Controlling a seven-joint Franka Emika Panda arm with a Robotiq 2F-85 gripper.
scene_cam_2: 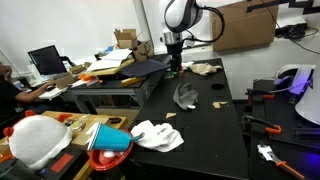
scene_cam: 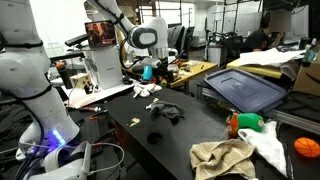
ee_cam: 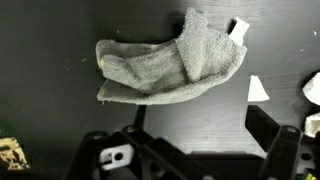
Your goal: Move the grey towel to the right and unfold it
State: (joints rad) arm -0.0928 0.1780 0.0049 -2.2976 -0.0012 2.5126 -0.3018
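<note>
The grey towel (scene_cam: 167, 111) lies crumpled and folded on the black table (scene_cam: 190, 135), near its middle; it also shows in an exterior view (scene_cam_2: 185, 95). In the wrist view the towel (ee_cam: 170, 62) fills the upper middle, folded over itself with one flap raised at the right. My gripper (scene_cam: 149, 72) hangs above the table beyond the towel, also seen in an exterior view (scene_cam_2: 175, 66). In the wrist view its fingers (ee_cam: 200, 128) are spread wide with nothing between them, well above the towel.
A beige towel (scene_cam: 222, 155), a white cloth (scene_cam: 266, 140) and an orange ball (scene_cam: 306, 147) lie at one end of the table. Small white scraps (ee_cam: 257, 90) lie beside the grey towel. A dark tray (scene_cam: 245, 88) stands alongside. A robot base (scene_cam: 40, 90) stands by the table.
</note>
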